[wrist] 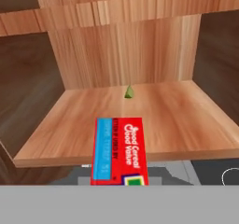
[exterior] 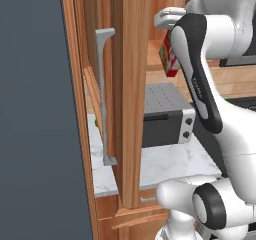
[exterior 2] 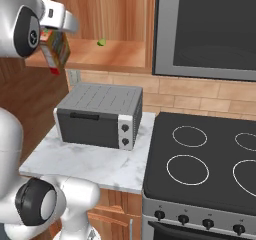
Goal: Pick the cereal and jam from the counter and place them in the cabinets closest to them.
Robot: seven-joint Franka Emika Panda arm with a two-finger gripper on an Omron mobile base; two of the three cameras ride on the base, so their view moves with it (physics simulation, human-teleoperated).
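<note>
My gripper (exterior 2: pixel 52 31) is shut on the top of the cereal (exterior 2: pixel 56 50), a red box with green and white print, held tilted in the air above the toaster oven. In the hand view the cereal (wrist: pixel 119 150) hangs at the front edge of the open cabinet's lower shelf (wrist: pixel 177 120), its far end just over the plank. The left base view has the cereal (exterior: pixel 169 56) under my hand, level with that shelf. The marbled counter (exterior 2: pixel 90 166) lies below. The jam is out of view.
A grey toaster oven (exterior 2: pixel 100 116) stands on the counter under the cabinet. A small green object (wrist: pixel 129 92) sits at the back of the shelf. The cabinet door (exterior: pixel 127 84) with its grey bar handle (exterior: pixel 105 99) is swung open. To the right are the stovetop (exterior 2: pixel 200 159) and microwave (exterior 2: pixel 205 29).
</note>
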